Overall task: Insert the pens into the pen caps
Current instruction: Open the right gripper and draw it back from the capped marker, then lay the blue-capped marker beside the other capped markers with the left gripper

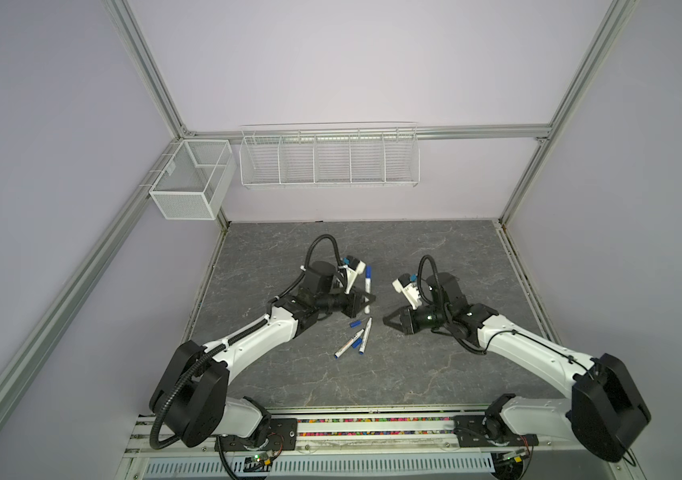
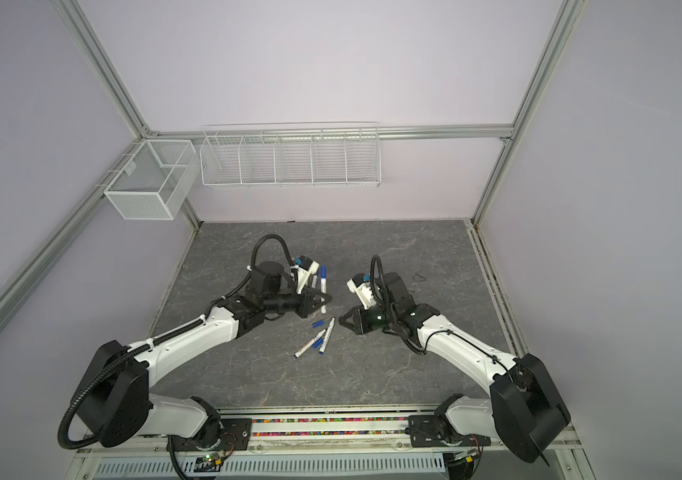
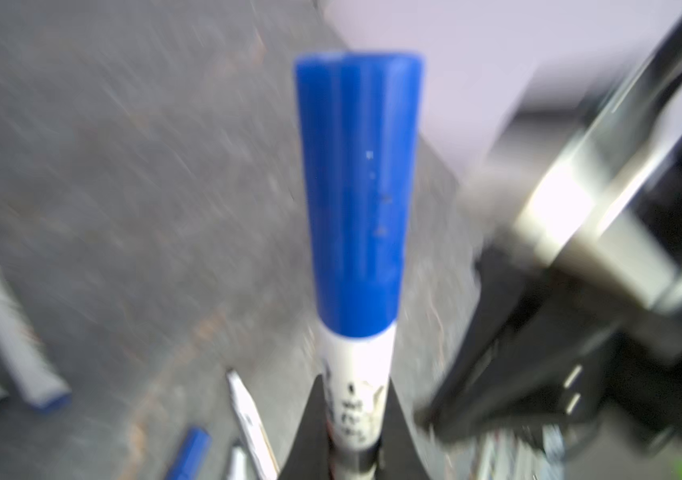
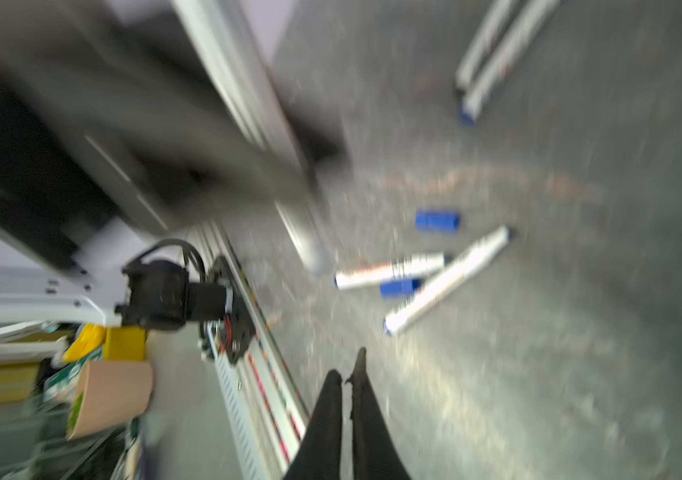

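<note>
Nearest, two loose pens [image 1: 348,345] lay slanted on the table [image 1: 414,374], long axes running front-left to back-right, two blue pen caps [image 1: 355,323] among them. The right gripper [image 1: 386,321] was pressed together, empty. The left gripper [image 1: 366,301] pinched a capped pen [image 1: 368,286], cap pointing toward the back wall [image 1: 331,83], open table beyond.

A robotics lab cell; aluminium frame [image 1: 146,75], plain walls [image 1: 331,62], two rail-mounted arms [image 1: 248,336].

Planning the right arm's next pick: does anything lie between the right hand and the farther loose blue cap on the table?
Yes. In both top views an uncapped pen lies between the shut right hand and that blue cap, its tip end crossing the straight line.
</note>
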{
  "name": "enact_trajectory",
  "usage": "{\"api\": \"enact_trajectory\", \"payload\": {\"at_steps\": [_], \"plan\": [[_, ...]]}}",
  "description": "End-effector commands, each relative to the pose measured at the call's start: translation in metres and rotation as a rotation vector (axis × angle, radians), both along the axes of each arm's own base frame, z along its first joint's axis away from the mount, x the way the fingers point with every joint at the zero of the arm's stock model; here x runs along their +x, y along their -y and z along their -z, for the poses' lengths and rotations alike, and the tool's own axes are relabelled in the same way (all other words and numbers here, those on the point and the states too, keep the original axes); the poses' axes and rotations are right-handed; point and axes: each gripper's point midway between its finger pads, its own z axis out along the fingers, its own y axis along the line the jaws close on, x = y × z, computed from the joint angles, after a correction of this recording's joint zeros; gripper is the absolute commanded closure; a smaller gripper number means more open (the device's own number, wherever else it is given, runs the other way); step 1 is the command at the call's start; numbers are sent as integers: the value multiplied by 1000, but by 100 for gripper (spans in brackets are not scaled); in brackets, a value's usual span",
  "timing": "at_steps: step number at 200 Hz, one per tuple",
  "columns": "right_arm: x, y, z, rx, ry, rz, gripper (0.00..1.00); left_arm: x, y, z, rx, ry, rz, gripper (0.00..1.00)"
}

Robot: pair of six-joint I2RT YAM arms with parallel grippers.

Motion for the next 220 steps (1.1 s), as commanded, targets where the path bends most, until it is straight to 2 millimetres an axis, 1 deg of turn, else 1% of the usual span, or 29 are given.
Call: {"api": "enact_trajectory", "payload": {"at_steps": [1, 22, 55, 70, 83, 96, 127, 139, 158, 174, 205, 220], "plan": [[-37, 11, 15, -40, -192, -57, 94, 16, -1, -62, -130, 169, -72, 100], [-33, 9, 10, -33, -169, -55, 93, 16, -2, -50, -107, 139, -72, 100], [-18, 10, -2, -17, -116, -9, 93, 16, -8, -25, -62, 95, -102, 100], [-12, 13, -5, -15, -108, 13, 93, 23, -14, -9, -24, 47, -146, 100], [-9, 15, -5, -18, -106, 27, 92, 35, -22, 12, 19, -39, -198, 100], [-5, 17, -5, -21, -106, 38, 92, 47, -25, 35, 57, -141, -215, 100], [-2, 18, 0, -41, -120, 47, 92, 66, -24, 98, 226, -350, -219, 100], [-1, 19, 1, -50, -123, 49, 92, 72, -23, 116, 273, -394, -234, 100], [-2, 21, 4, -63, -122, 53, 91, 84, -24, 133, 318, -409, -263, 100], [-3, 24, 7, -78, -123, 56, 91, 88, -25, 143, 358, -420, -271, 100], [-4, 24, 11, -84, -131, 54, 91, 83, -23, 165, 432, -450, -247, 100], [-3, 25, 12, -87, -136, 57, 91, 78, -22, 174, 465, -466, -236, 94]]}}
